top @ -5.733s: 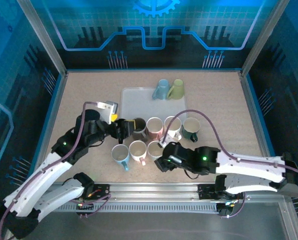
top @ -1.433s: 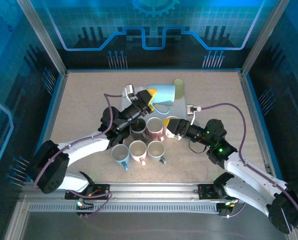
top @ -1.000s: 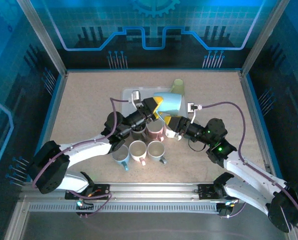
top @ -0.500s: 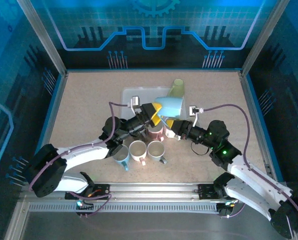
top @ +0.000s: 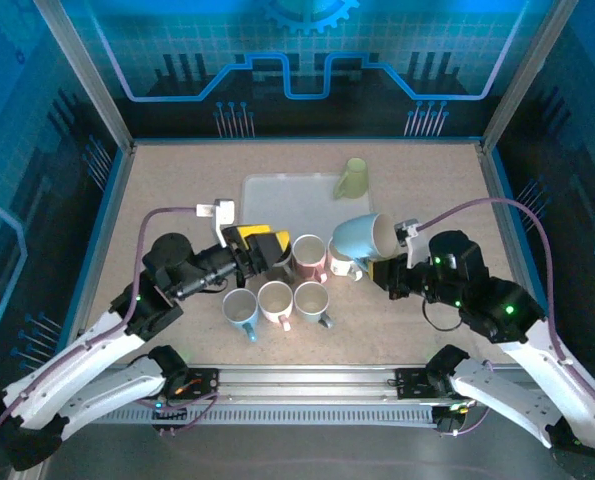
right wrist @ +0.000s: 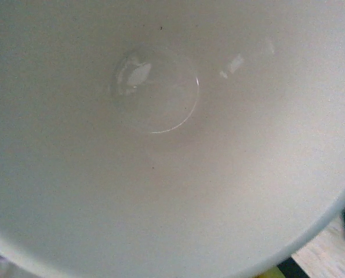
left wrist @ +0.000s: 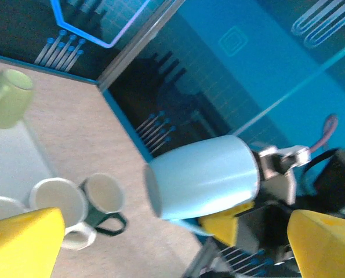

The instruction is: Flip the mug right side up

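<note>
Top external cam: handoff's done, the light blue ceramic mug (top: 360, 235) is all on my right gripper (top: 385, 262) now.
My left gripper (top: 264, 243) just let go and backed off with its jaws spread wide, so the mug sits well out ahead of them, not touching. The right jaws are clamped on the handle, with the mug up in the air and tipped about sideways. I'd call it roughly half turned, wrist roll and set-down still to do. Left wrist cam gives me the blue outside with the closed base pointing at the left jaws. Right wrist cam looks straight down the pale inside to the bottom.
</note>
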